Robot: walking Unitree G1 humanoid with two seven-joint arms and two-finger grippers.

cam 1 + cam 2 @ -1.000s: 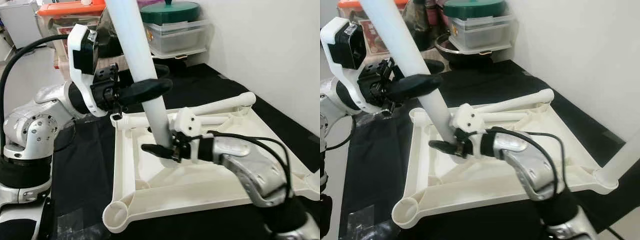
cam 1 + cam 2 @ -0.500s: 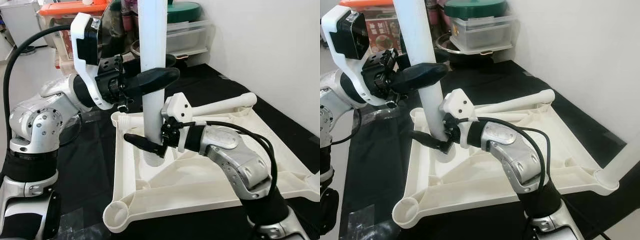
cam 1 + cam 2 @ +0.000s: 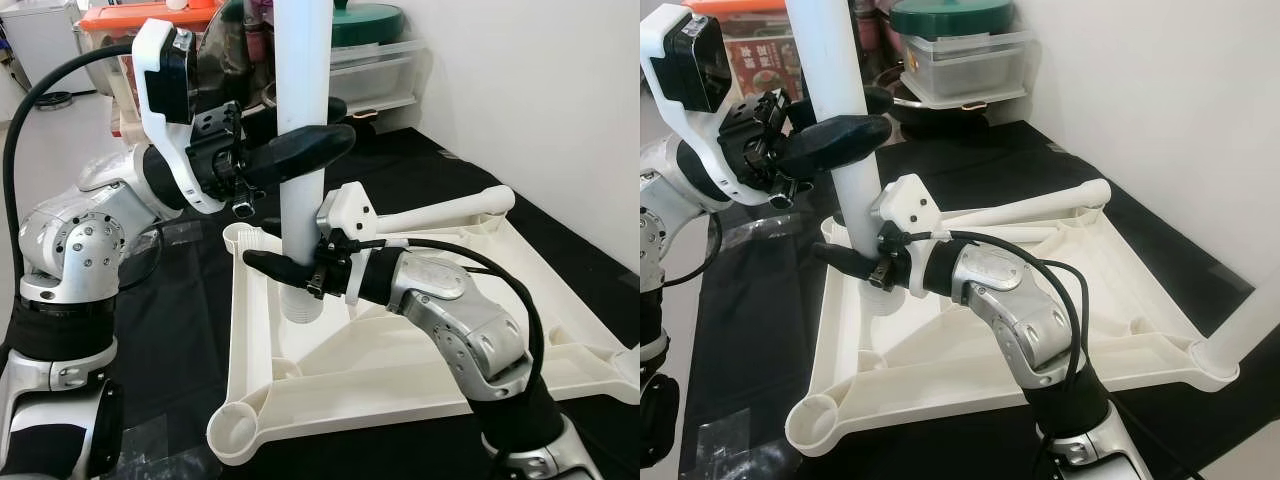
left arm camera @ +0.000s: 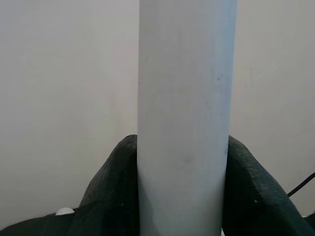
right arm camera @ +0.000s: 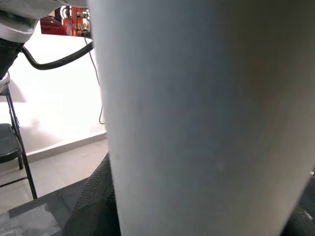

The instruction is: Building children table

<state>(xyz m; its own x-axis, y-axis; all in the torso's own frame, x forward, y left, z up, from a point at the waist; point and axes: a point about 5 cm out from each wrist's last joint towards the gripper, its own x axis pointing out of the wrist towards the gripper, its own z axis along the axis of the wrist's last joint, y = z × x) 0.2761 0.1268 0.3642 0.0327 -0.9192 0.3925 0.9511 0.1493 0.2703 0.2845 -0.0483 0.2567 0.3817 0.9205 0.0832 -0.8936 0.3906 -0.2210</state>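
A white table frame (image 3: 420, 360) lies upside down on a black mat (image 3: 170, 340) on the table, its open corner sockets facing up, and a white leg (image 3: 305, 120) stands upright over the far left part of it, its lower end just above the frame's inner edge near the far left corner. The left gripper (image 3: 300, 150) comes in from the left and holds the leg high up, its jaws closed around the tube; in the left wrist view the black fingers (image 4: 110, 182) press on both sides of the leg (image 4: 184, 118). The right gripper (image 3: 285, 268) reaches across from the right and clamps the same leg lower down, close to its bottom end, jaws shut on it; the right wrist view shows the tube (image 5: 197, 118) right against the camera with a dark finger (image 5: 96, 206) beside it. A second leg (image 3: 440, 212) lies flat along the far side of the frame. Another leg (image 3: 1250, 325) already stands in the near right corner socket, rising out of view. A near left socket (image 3: 232, 432) sits open. Against the far wall are stacked clear tubs with a green lid (image 3: 950, 18), and an orange lid (image 3: 140, 16) to the left.
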